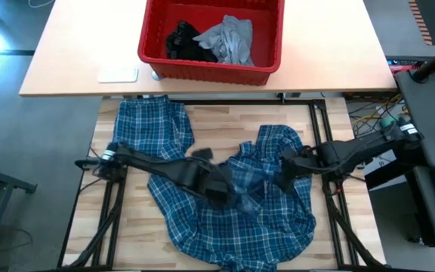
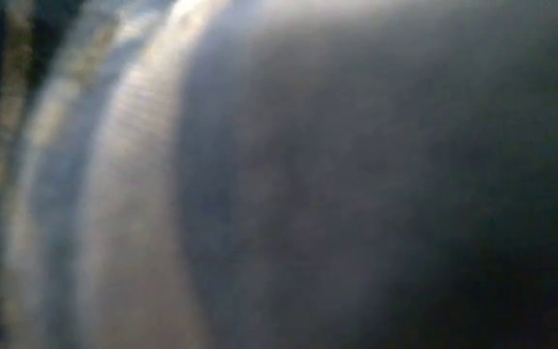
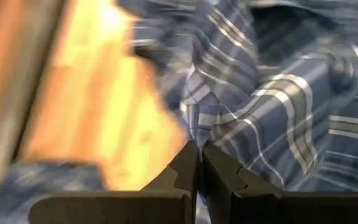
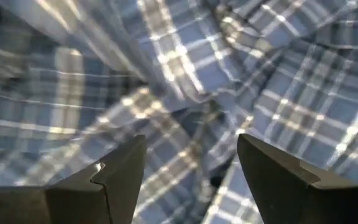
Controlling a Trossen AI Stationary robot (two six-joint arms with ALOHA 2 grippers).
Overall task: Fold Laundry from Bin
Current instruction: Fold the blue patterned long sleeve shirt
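The blue-and-white plaid shirt (image 1: 225, 234) lies crumpled and partly spread on the wooden table. One sleeve (image 1: 153, 125) reaches toward the far left. My left gripper (image 1: 236, 198) is over the shirt's middle, shut on the cloth (image 3: 272, 93). My right gripper (image 1: 284, 175) hovers open just above the shirt's right part (image 4: 185, 74), with nothing between its fingers. The red bin (image 1: 202, 69) stands on the far table and holds a light grey T-shirt (image 1: 232, 41) and a black garment (image 1: 183, 41). The low view is filled by a blurred grey surface. My left gripper pinches a raised ridge of the plaid shirt (image 3: 199, 127) between its two fingertips, coming slantwise from above and from the table's left. The cloth rises to a peak at the tips, and the rest of the shirt lies on the table. One layer or several, I cannot tell.
Bare wood (image 1: 225, 125) shows between the shirt and the table's far edge. A flat white item (image 1: 118, 74) lies left of the bin on the light tabletop. Cables and equipment (image 1: 429, 151) crowd the right side beyond the table frame.
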